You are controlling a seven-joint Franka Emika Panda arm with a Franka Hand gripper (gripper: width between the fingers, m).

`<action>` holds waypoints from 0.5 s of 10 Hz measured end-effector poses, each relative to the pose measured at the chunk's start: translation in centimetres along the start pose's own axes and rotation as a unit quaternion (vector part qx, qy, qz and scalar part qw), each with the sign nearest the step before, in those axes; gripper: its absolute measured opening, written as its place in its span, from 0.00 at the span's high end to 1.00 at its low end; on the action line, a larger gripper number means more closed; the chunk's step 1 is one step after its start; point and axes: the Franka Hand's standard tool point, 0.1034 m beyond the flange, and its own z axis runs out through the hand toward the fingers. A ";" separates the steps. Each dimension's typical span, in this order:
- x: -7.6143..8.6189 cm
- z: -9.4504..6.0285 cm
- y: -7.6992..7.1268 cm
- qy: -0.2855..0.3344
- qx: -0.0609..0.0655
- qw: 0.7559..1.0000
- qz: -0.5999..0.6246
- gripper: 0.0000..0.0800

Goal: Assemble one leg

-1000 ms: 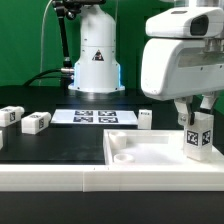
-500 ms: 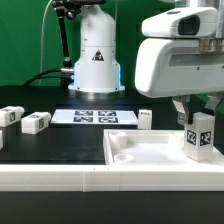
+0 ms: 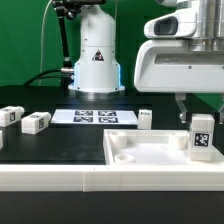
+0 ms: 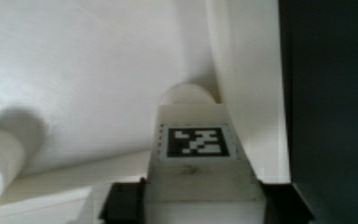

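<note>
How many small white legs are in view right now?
5. Three legs lie on the table at the exterior view's left, one sits beside the marker board, and one stands on the white panel.

1. Exterior view: illumination is bright and even. The black tabletop (image 3: 45, 147) shows no hard glare.
2. White surfaces, namely the panel (image 3: 140, 173) and the arm housing (image 3: 180, 70), sit near clipping, so contrast between them is low.
3. The arm housing, close to the lens, is soft. The marker board (image 3: 95, 117) is sharper, but its tags remain coarse.
4. Shadows are soft and grey inside the panel's recess. A blue glow shows at the robot base (image 3: 97, 60).
5. Wrist view: dimmer and blurred throughout. The tag on the leg (image 4: 197, 138) is legible with smeared edges.
6. A grey shadow lies on the panel beside the leg. The tabletop is featureless black.
</note>
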 end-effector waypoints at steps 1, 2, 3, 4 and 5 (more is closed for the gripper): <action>0.0 0.0 -0.1 0.000 0.000 0.999 0.040 0.63; -0.1 0.0 -0.2 0.000 0.000 0.995 0.099 0.63; -0.2 0.0 -0.4 0.001 0.000 0.987 0.159 0.63; -0.3 0.1 -0.5 0.002 -0.002 0.977 0.213 0.63; -0.3 0.1 -0.5 0.000 0.000 0.971 0.238 0.63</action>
